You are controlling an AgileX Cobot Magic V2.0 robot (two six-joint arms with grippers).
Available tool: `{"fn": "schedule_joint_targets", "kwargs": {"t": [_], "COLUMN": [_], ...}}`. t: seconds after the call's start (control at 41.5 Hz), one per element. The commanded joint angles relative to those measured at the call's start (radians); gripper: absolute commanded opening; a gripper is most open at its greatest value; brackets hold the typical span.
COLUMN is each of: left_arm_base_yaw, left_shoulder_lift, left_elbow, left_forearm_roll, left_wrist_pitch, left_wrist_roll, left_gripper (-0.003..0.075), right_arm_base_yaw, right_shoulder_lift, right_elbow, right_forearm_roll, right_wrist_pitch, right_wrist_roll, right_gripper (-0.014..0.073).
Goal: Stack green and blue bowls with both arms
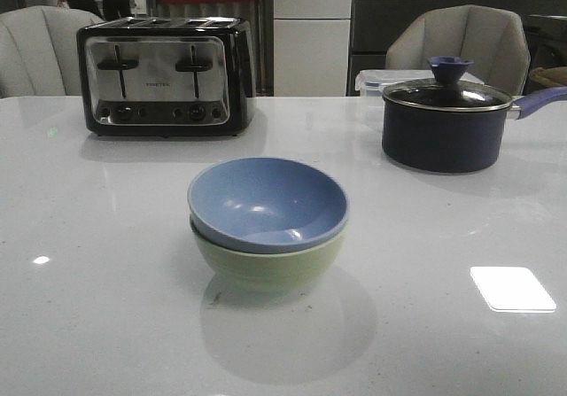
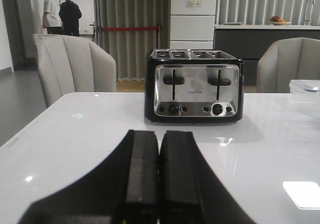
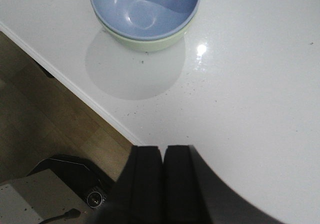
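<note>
The dusty blue bowl (image 1: 266, 201) sits nested inside the pale green bowl (image 1: 270, 267) near the middle of the white table. The stack also shows in the right wrist view, blue bowl (image 3: 145, 8) over green bowl (image 3: 150, 42). No arm shows in the front view. My left gripper (image 2: 159, 139) is shut and empty, low over the table, facing the toaster. My right gripper (image 3: 164, 151) is shut and empty, above the table's front edge, well short of the bowls.
A black and chrome toaster (image 1: 164, 75) stands at the back left. A dark navy saucepan (image 1: 447, 126) with a glass lid stands at the back right, a clear container (image 1: 376, 81) behind it. Grey chairs stand beyond the table. The table's edge (image 3: 75, 88) and the floor show under the right gripper.
</note>
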Motion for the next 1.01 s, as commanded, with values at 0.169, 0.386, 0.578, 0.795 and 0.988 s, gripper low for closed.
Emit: {"fn": "schedule_joint_targets", "kwargs": {"t": [0.169, 0.386, 0.578, 0.795, 0.988], "left_arm_base_yaw": [-0.007, -0.014, -0.014, -0.014, -0.014], "left_shoulder_lift": [-0.023, -0.021, -0.021, -0.021, -0.021], "left_elbow": [0.005, 0.005, 0.005, 0.005, 0.005], "left_forearm_roll": [0.0, 0.0, 0.0, 0.0, 0.0], "left_wrist_pitch": [-0.087, -0.087, -0.087, -0.087, -0.087], "left_wrist_roll": [-0.01, -0.01, -0.01, -0.01, -0.01], "left_gripper": [0.0093, 0.0093, 0.0093, 0.0093, 0.0093], "right_arm_base_yaw": [0.001, 0.001, 0.001, 0.001, 0.001], "right_shoulder_lift": [-0.01, -0.01, -0.01, -0.01, -0.011], "right_elbow": [-0.024, -0.024, -0.024, -0.024, -0.021], "right_forearm_roll": [-0.005, -0.005, -0.005, -0.005, -0.015], "right_wrist_pitch": [-0.053, -0.053, -0.053, -0.053, -0.052], "right_wrist_roll": [-0.009, -0.009, -0.009, -0.009, -0.009], "right_gripper": [0.0059, 0.0059, 0.0059, 0.0059, 0.0059]}}
